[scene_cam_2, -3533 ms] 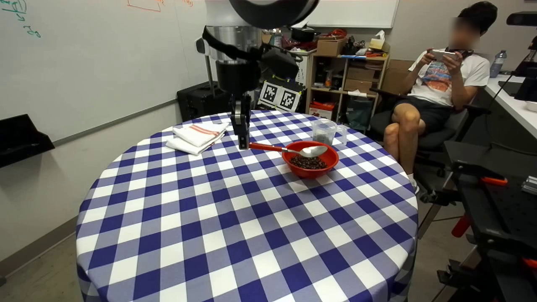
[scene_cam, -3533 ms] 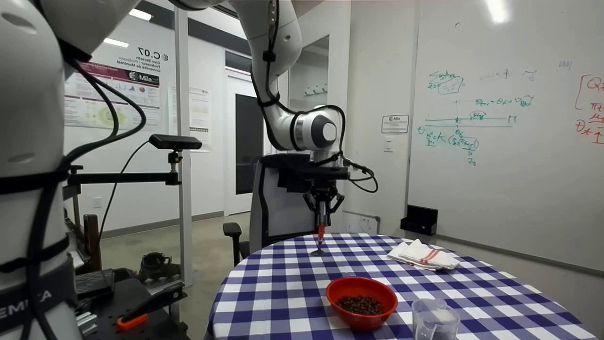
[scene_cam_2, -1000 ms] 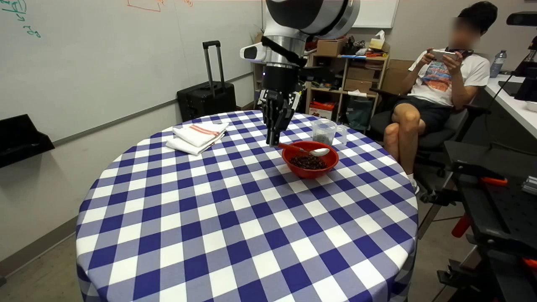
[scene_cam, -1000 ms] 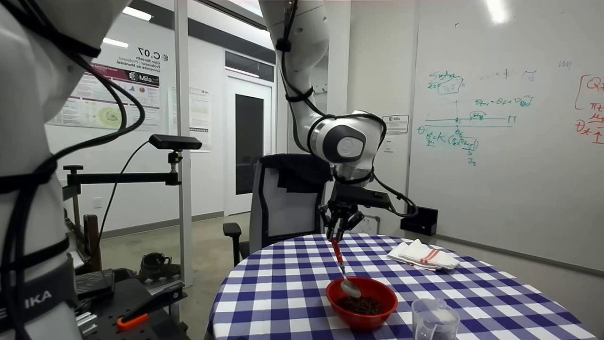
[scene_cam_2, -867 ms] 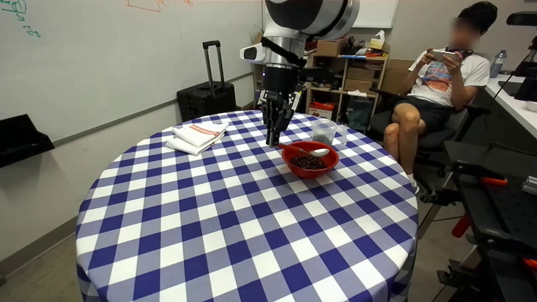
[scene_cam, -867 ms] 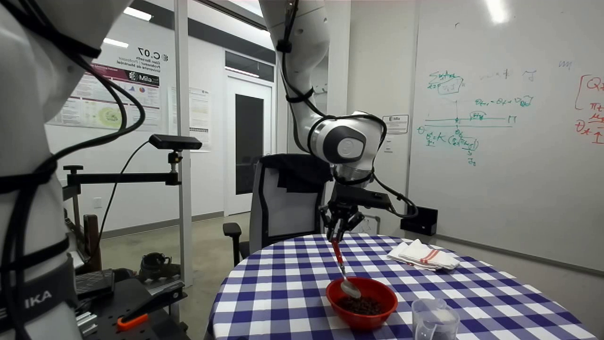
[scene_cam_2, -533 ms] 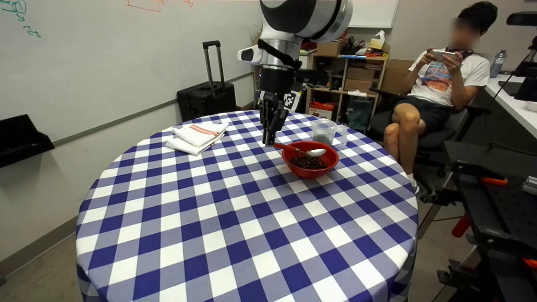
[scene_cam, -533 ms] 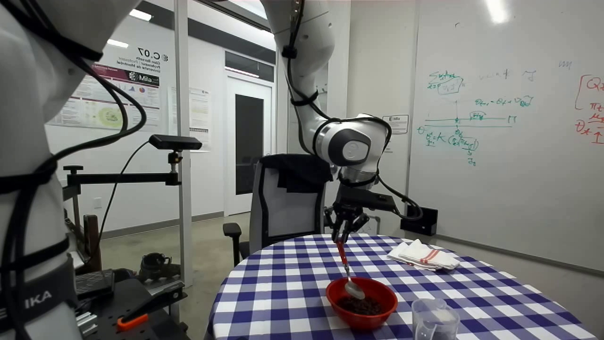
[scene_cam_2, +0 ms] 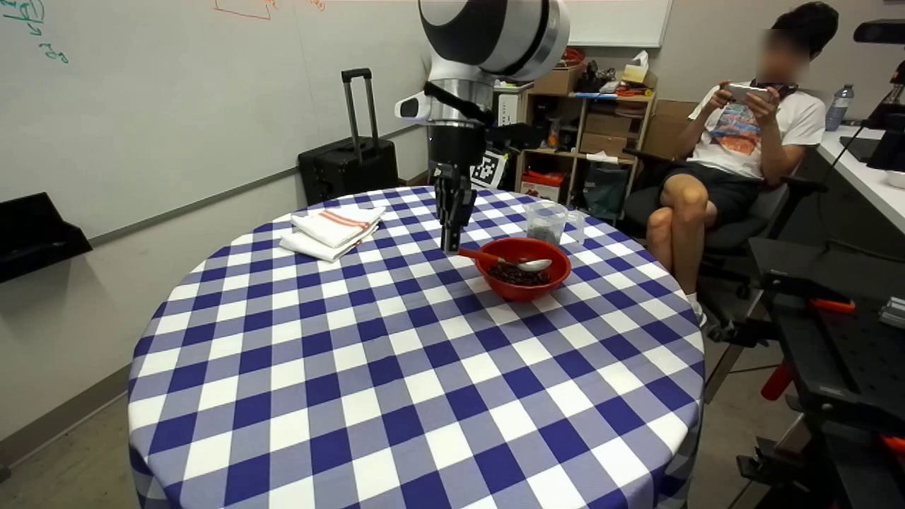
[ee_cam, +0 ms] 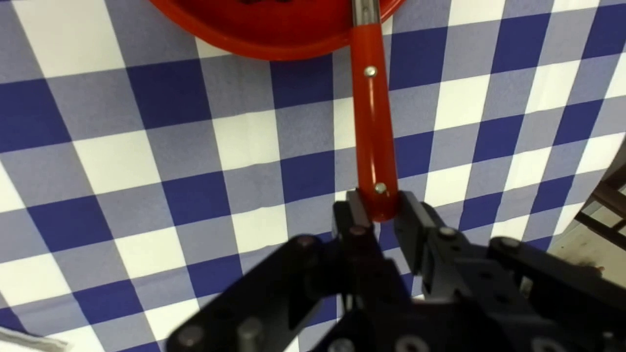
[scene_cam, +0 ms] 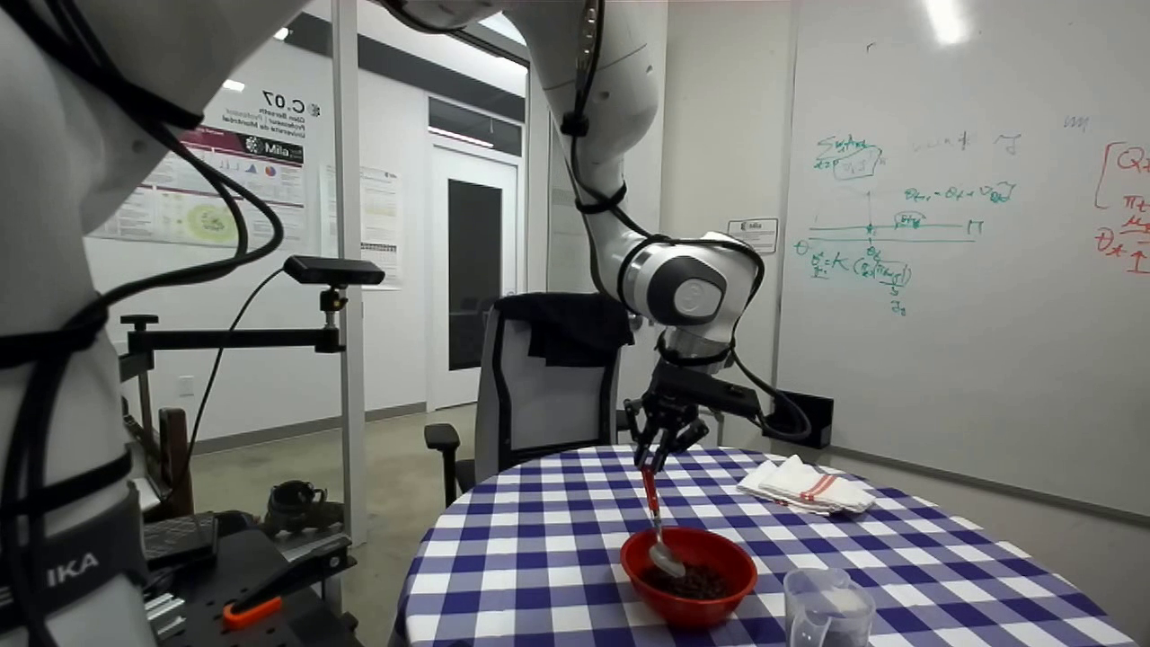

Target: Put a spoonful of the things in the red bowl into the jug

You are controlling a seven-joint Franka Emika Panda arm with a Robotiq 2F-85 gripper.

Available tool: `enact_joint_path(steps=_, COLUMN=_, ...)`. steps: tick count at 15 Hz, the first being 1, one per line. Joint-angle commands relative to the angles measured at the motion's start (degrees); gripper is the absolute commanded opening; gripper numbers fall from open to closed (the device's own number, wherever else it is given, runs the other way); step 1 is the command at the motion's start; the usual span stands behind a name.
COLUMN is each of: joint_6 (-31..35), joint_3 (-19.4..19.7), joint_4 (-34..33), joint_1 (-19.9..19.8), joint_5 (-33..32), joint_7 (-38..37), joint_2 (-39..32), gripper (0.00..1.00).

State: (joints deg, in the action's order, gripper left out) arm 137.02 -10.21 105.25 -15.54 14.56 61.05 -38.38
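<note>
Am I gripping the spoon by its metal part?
No, in the wrist view the gripper pinches the end of the red spoon handle, well away from the metal neck.

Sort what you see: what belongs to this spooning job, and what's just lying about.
For the job:
gripper, closed on the spoon
red bowl
dark bits in it
clear jug

Just lying about:
folded white cloth
suitcase
water bottle
office chair

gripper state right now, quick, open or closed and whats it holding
Black two-fingered gripper: closed, holding the metal spoon with the red handle by its handle end.
</note>
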Motion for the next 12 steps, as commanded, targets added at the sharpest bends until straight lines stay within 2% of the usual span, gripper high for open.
enact_joint_path(steps=1, joint_6=-6.7, joint_3=-2.1, joint_4=-5.4, joint_1=-2.7, joint_5=3.7, joint_7=3.1, joint_2=-3.0, gripper=0.05)
enact_joint_path(steps=5, joint_6=-10.4, joint_3=-3.3, joint_4=-7.9, joint_1=-4.9, joint_5=8.2, joint_7=8.7, joint_2=-4.2, gripper=0.05)
enact_joint_path(steps=12, joint_6=-7.6, joint_3=-2.8, joint_4=-8.8, joint_1=-6.5, joint_5=13.2, joint_7=16.2, joint_2=-5.0, gripper=0.05)
